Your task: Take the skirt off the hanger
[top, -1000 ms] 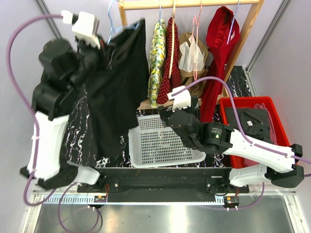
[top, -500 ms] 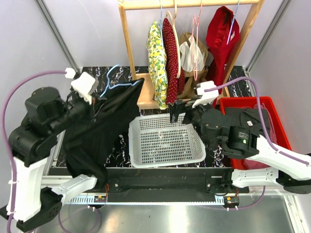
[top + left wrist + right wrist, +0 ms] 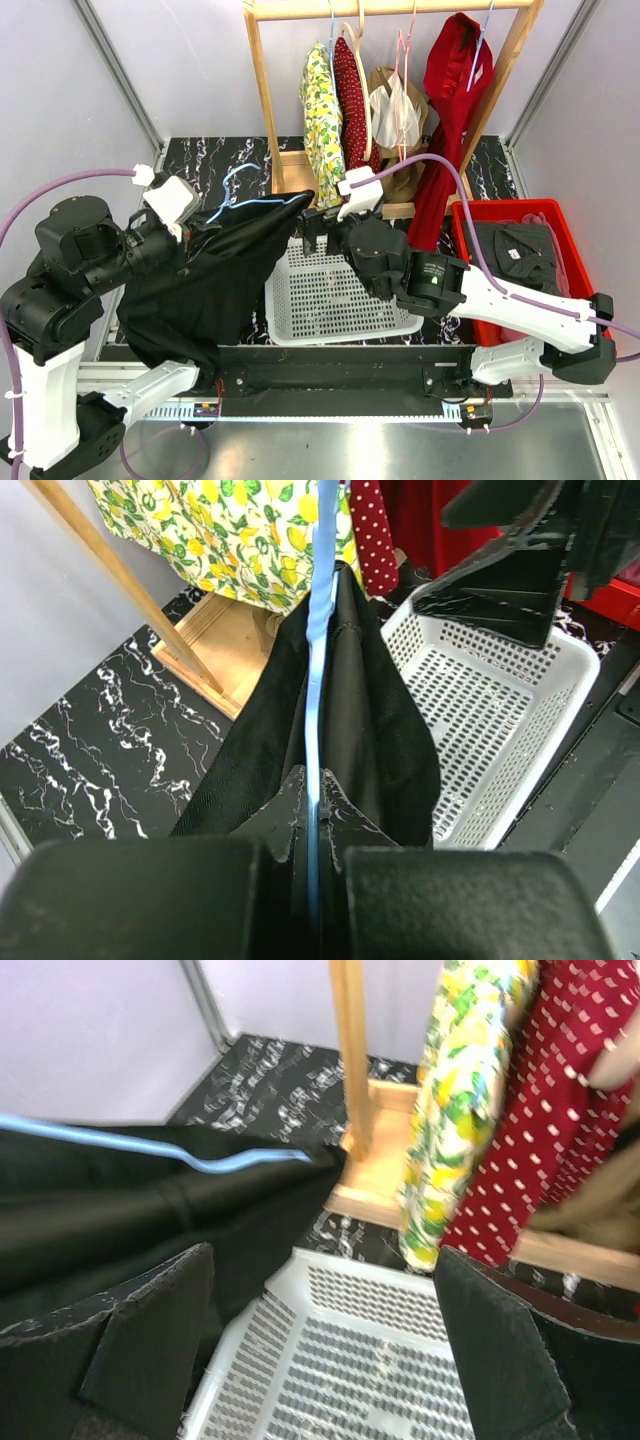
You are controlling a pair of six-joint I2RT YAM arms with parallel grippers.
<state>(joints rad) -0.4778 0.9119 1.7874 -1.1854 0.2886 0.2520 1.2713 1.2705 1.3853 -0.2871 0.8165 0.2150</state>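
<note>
A black skirt hangs on a light blue hanger, held off the rack over the table's left side. My left gripper is shut on the hanger; the skirt drapes from it on both sides. My right gripper is open and empty, right beside the skirt's right corner above the white basket. In the right wrist view the hanger and skirt lie at the left, just ahead of my right gripper's left fingertip.
A wooden rack at the back holds a yellow floral garment, a red dotted one, a beige one and a red one. A red bin with dark clothes sits at the right.
My left arm has carried the hanger and skirt off the rack and down toward the front. My right arm swung back left, its open gripper now beside the skirt's right corner.
</note>
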